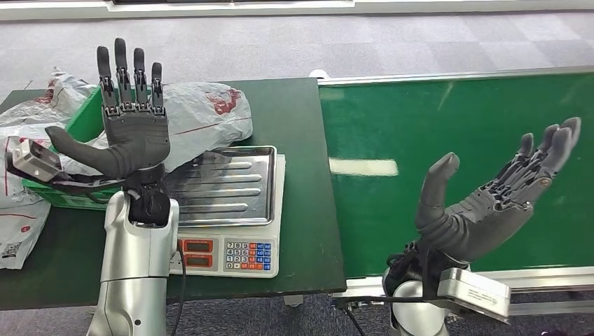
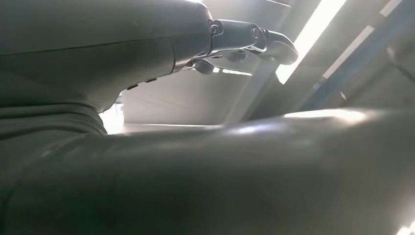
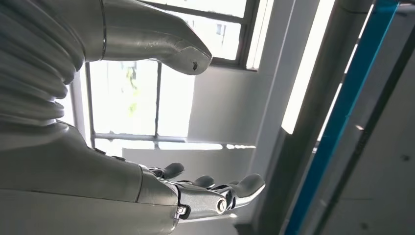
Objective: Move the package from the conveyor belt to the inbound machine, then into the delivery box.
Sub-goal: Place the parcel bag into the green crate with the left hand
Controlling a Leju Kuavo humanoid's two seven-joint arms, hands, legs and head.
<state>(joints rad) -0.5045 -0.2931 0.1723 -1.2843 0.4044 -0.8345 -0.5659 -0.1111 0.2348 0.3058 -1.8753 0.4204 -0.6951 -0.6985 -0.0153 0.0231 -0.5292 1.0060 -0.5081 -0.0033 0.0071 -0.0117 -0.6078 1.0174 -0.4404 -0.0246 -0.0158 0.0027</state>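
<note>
Head view, left to right, all placed against the scale [image 1: 228, 210] on the dark green worktop [image 1: 298, 140]. Far left of the scale: white plastic packages [image 1: 21, 224] spilling over the worktop edge, and a green delivery box [image 1: 83, 122] with more bagged parcels heaped in and around it. Just behind the scale, touching its steel tray: a grey package with red print [image 1: 206, 115], partly resting toward the box. Left robot hand [image 1: 133, 133] raised upright over the scale's left edge, palm open, fingers straight and apart, holding nothing. Right of the scale: green conveyor belt [image 1: 455, 119], bare surface with a pale reflection. Right robot hand [image 1: 490, 203] above the belt's near edge, palm up, fingers spread, gripping nothing.
</note>
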